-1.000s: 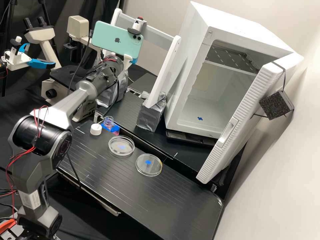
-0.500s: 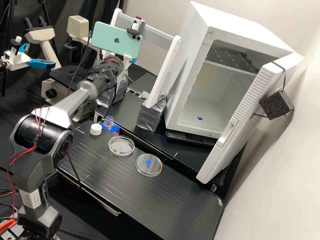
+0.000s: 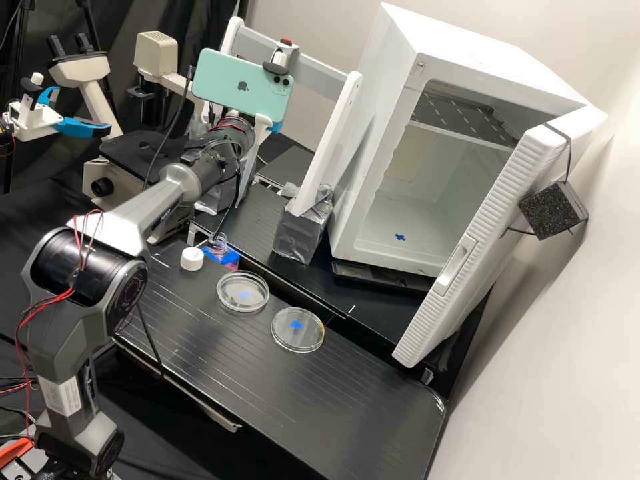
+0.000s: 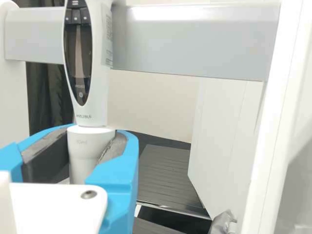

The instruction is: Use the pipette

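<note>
- Blue shows on your gripper (image 3: 277, 127) in the high view, just below the phone (image 3: 243, 83); your pipette (image 3: 281, 55) pokes up past it, red button uppermost.
- On the bench there, you've a white cap (image 3: 192, 259) near the bottle (image 3: 219, 245).
- Wrist view: your gripper's part-closed, pads gripping the upright pipette's lower body.

Grooved black bench (image 3: 333, 400) here: round white cap (image 3: 192, 259), clear bottle (image 3: 219, 243) in blue holder (image 3: 229, 258) beside it, clear round dishes (image 3: 243, 291) (two!) near it.
</note>
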Tool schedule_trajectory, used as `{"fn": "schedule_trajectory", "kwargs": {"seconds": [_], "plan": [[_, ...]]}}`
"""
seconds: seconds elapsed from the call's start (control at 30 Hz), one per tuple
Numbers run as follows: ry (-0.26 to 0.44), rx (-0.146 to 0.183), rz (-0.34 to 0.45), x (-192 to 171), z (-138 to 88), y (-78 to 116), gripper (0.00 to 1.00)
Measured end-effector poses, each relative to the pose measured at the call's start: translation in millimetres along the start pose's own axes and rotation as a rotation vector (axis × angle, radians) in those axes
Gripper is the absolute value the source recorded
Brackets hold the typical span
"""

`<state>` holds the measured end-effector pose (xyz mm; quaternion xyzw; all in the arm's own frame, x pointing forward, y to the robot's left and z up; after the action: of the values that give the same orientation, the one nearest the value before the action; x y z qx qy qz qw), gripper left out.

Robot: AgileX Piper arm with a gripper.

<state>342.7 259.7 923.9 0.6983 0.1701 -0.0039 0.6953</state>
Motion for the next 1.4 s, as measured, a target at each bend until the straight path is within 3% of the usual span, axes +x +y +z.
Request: {"fn": "schedule_trajectory", "kwargs": {"seconds": [0.47, 0.73, 0.8, 0.9, 0.93, 0.97, 1.0, 1.03, 1.1, 1.13, 1.17, 1.3, 1.4], "plan": [[-0.013, -0.015, -0.011, 1, -1, -4.8, 1.00], [-0.022, 0.008, 0.014, -16, 11, -14.9, 1.00], [-0.065, 0.006, 0.059, -36, 15, -14.4, 1.00], [-0.153, -0.008, 0.204, -69, 29, -12.2, 1.00], [-0.160, 0.022, 0.267, -79, 34, -10.9, 1.00], [-0.149, 0.020, 0.341, -90, 39, -10.4, 1.00], [-0.126, -0.008, 0.389, -99, 43, -12.8, 1.00], [-0.054, -0.007, 0.485, -114, 43, -11.4, 1.00], [0.028, -0.027, 0.558, -129, 43, -15.0, 1.00], [0.073, -0.056, 0.591, -137, 44, -18.9, 1.00], [0.092, -0.077, 0.608, -142, 46, -23.0, 1.00], [0.145, -0.111, 0.656, -153, 61, -38.9, 1.00], [0.150, -0.110, 0.686, -156, 73, -52.3, 1.00]]}}
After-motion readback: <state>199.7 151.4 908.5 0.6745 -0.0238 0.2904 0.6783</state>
